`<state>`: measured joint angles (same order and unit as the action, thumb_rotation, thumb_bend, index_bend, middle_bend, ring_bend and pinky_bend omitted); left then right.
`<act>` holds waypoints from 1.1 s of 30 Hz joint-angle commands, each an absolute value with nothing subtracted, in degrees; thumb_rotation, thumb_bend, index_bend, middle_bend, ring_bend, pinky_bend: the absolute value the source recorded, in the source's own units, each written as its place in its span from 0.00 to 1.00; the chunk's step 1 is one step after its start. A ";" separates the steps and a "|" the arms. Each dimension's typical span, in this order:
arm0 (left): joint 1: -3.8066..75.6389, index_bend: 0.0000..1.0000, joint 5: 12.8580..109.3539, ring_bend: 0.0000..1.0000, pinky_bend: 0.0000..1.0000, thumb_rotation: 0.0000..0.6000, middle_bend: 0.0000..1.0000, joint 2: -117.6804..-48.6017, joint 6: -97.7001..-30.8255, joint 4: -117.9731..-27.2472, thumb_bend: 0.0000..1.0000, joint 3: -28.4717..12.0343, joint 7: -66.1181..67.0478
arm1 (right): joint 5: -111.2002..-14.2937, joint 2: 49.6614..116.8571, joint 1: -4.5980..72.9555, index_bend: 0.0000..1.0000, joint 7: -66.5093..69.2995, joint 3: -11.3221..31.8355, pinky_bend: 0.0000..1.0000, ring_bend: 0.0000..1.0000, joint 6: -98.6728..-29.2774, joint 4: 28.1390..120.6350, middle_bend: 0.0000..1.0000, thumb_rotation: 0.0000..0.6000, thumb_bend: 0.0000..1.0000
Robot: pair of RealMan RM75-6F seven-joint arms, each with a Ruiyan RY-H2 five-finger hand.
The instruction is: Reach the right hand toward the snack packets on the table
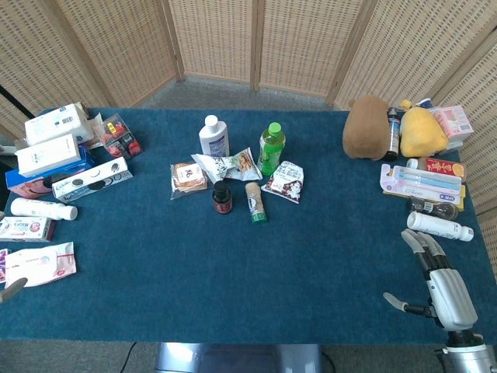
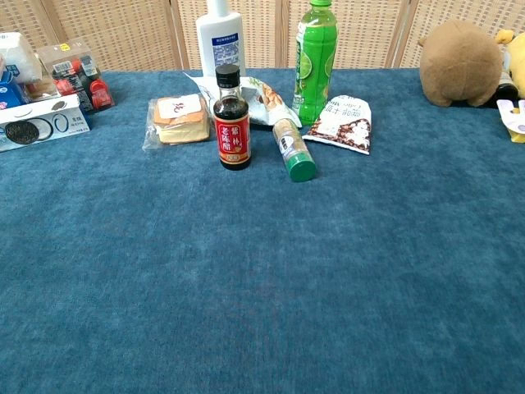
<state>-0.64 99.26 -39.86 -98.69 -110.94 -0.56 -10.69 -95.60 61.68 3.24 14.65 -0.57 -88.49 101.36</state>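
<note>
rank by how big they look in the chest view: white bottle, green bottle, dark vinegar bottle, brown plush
1. brown plush
2. green bottle, cut off at the top
3. white bottle, also cut off at the top
4. dark vinegar bottle, though it stands nearer the camera

Right robot hand (image 1: 435,276) at five o'clock, silver-grey metal back plate, grey segmented fingers (image 1: 418,242), dark joints, grey-tipped thumb, grey cylindrical wrist.

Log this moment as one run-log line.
right hand: open, near table edge | snack packets: untouched, table centre | left hand: barely visible | reach: not begun
</note>
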 commanded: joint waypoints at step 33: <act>-1.64 0.12 100.65 0.00 0.00 1.00 0.00 -38.88 -99.32 -113.22 0.00 0.17 -8.60 | -80.38 71.08 18.01 0.00 6.01 8.93 0.00 0.00 -68.79 102.72 0.00 1.00 0.00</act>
<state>-1.75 100.87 -38.85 -99.59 -113.09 0.15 -8.78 -82.79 69.06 16.00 7.95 7.62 -71.17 103.79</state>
